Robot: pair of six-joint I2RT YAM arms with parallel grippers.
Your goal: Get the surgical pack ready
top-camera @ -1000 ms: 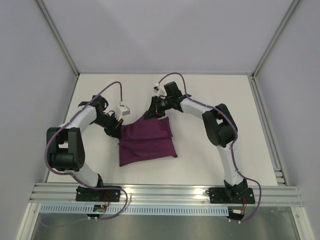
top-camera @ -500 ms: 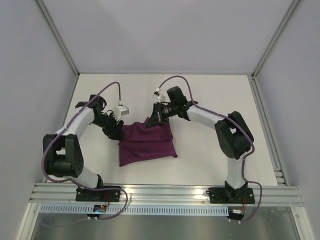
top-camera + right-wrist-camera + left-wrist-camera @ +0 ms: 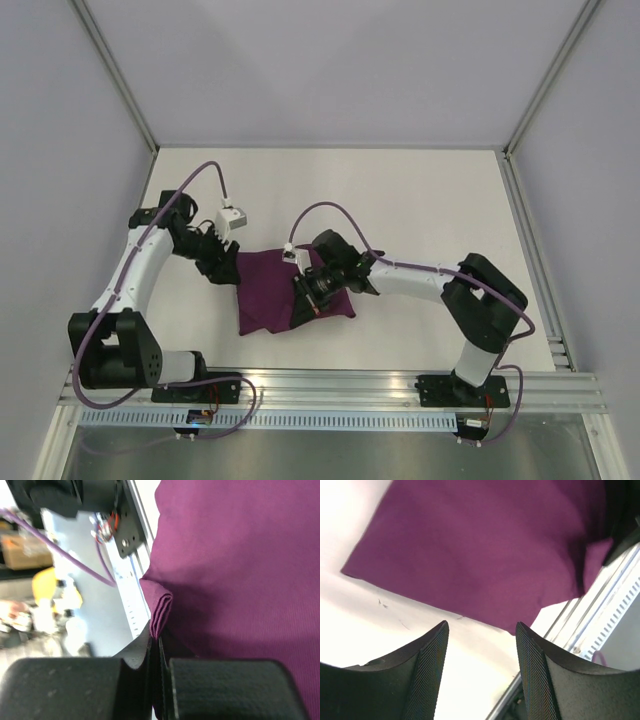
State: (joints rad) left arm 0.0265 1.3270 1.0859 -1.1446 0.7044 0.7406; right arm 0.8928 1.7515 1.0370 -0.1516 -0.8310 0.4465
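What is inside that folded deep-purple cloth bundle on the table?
Nothing shows. The deep-purple fabric bundle lies closed on the white table, so any contents are covered. The right tool pinches a folded edge of it; only cloth layers appear there.

The left arm arcs up to ten o'clock, its left claw (image 3: 222, 268) aimed toward four o'clock, fingers spread, gripping nothing. The right arm stretches low toward nine o'clock, its right claw (image 3: 308, 298) pinched tight on a fold of the purple fabric sheet (image 3: 265, 295).
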